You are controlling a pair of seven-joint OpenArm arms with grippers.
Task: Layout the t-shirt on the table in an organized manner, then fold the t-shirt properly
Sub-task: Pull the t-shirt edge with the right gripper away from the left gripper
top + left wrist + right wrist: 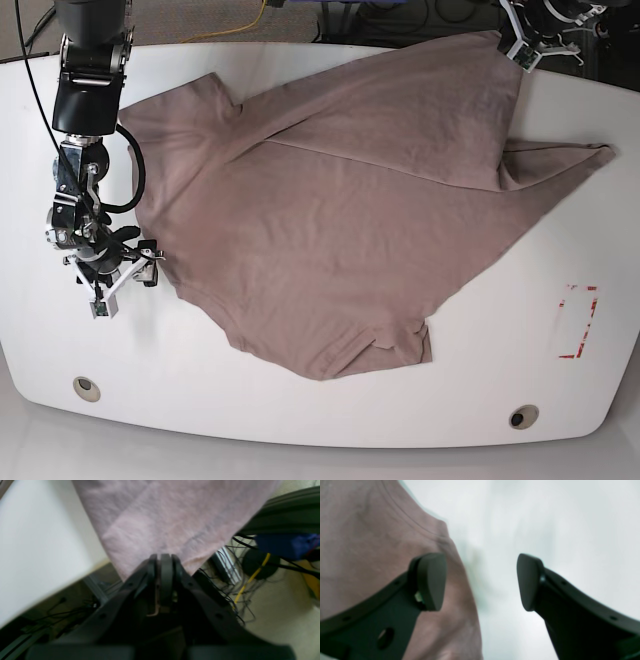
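One t-shirt [340, 240], two robot arms, one desk [300, 420]. The desk is white and smooth with curved edges; it carries two round grommet holes, one near the front left [86, 388] and one near the front right [522, 415], and one red tape rectangle [578, 321] toward the right side. Beyond the far edge, beige floor [280, 610] shows with a tangle of dark cables and one yellow cable [251, 578].

The t-shirt is plain dusty mauve-brown, thin and wrinkled, spread across most of the desk's middle but skewed, with a fold running diagonally across its upper part and a sleeve turned under near the front edge. Its far right corner reaches the desk's back edge.

The left hand [162, 557] is pressed together, pinching that corner of the t-shirt at the desk's far edge. The right hand [481, 581] is spread wide over the t-shirt's left edge, one finger [431, 580] above the fabric, the other [528, 580] above bare desk, gripping nothing.
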